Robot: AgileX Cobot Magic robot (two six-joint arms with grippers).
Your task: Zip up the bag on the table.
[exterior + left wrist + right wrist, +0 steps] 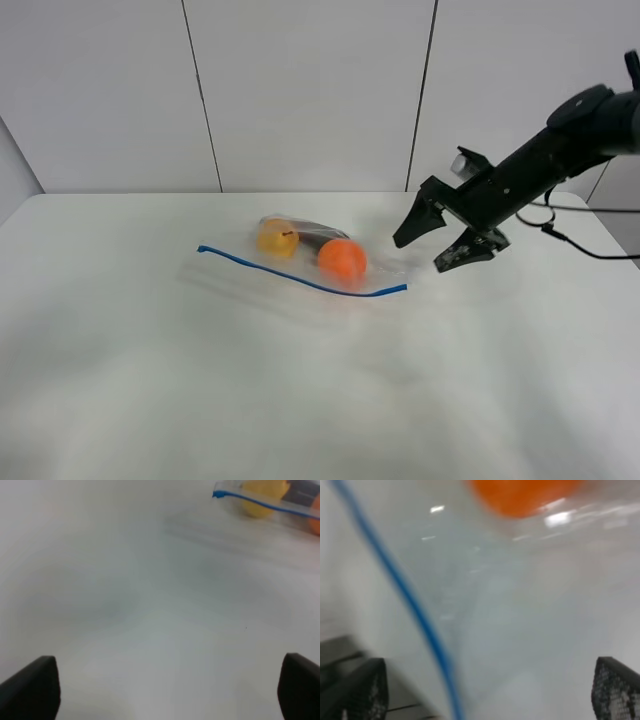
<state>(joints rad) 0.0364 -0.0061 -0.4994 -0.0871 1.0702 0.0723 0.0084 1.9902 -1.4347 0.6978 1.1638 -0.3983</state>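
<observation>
The clear bag (300, 262) lies in the middle of the white table (150, 390). Its blue zipper strip (300, 278) runs along the near edge. A yellow fruit (277, 239) and an orange fruit (343, 259) show through it. My right gripper (418, 256) is open, just right of the bag's right end and apart from it. In the right wrist view the zipper strip (405, 597) runs down the left side and the orange fruit (520, 495) shows at the top edge. My left gripper (165, 695) is open over bare table, with the bag's left end (265, 502) far ahead. The left arm is out of the exterior view.
A dark object (315, 234) lies in the bag behind the fruits. A grey panelled wall (310, 90) stands behind the table. A black cable (590, 245) trails from the right arm at the table's right edge.
</observation>
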